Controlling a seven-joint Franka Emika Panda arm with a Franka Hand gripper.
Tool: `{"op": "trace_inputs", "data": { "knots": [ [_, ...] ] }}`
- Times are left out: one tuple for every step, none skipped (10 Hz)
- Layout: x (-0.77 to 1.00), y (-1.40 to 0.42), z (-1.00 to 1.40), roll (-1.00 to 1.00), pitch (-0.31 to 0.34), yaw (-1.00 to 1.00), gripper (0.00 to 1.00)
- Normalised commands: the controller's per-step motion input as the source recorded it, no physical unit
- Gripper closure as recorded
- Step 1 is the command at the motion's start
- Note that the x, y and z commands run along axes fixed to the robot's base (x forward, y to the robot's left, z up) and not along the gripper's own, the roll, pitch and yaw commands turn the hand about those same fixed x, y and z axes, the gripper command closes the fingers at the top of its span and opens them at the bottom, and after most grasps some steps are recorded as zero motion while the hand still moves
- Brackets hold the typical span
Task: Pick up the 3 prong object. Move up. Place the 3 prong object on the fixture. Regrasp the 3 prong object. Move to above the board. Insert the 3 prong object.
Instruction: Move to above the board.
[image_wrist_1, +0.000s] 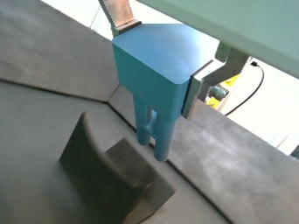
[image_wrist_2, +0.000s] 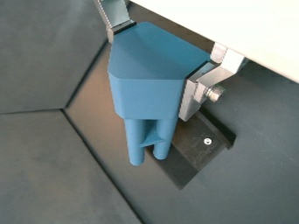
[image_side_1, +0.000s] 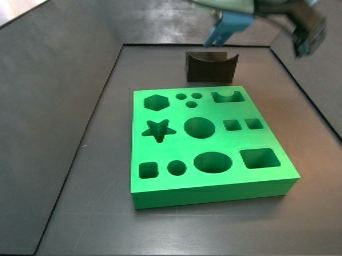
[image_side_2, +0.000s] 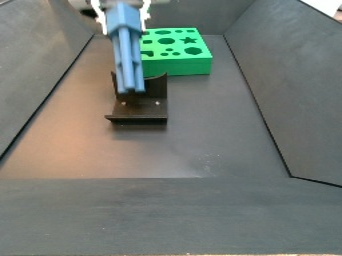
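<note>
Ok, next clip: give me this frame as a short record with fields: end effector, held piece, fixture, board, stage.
end effector: above the fixture, fingers clamped on the blue piece
held piece: blue three-prong piece, tilted, prongs pointing down, in the air
fixture: dark block on the floor beyond the board, nothing resting on it
board: green slab with shaped cut-outs, none filled as far as visible
stage: piece lifted, over the fixture, not yet set down
</note>
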Motion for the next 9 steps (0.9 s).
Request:
{"op": "trace_inputs", "data": {
  "knots": [
    [0.18, 0.00, 1.00, -0.02, 0.087, 0.06, 1.00],
    [0.17, -0.01, 1.00, -0.02, 0.097, 0.06, 1.00],
    [0.16, -0.02, 1.00, -0.02, 0.107, 0.06, 1.00],
    [0.15, -0.02, 1.00, -0.02, 0.114, 0.06, 1.00],
    [0.14, -0.02, 1.00, -0.03, 0.116, 0.07, 1.00],
    [0.11, -0.02, 0.84, -0.04, 0.118, 0.08, 1.00],
    [0.07, -0.02, 0.63, -0.03, 0.122, 0.08, 1.00],
    [0.05, -0.02, 0.47, -0.04, 0.114, 0.09, 1.00],
    [0.04, -0.02, 0.25, -0.04, 0.109, 0.09, 1.00]
  ]
}}
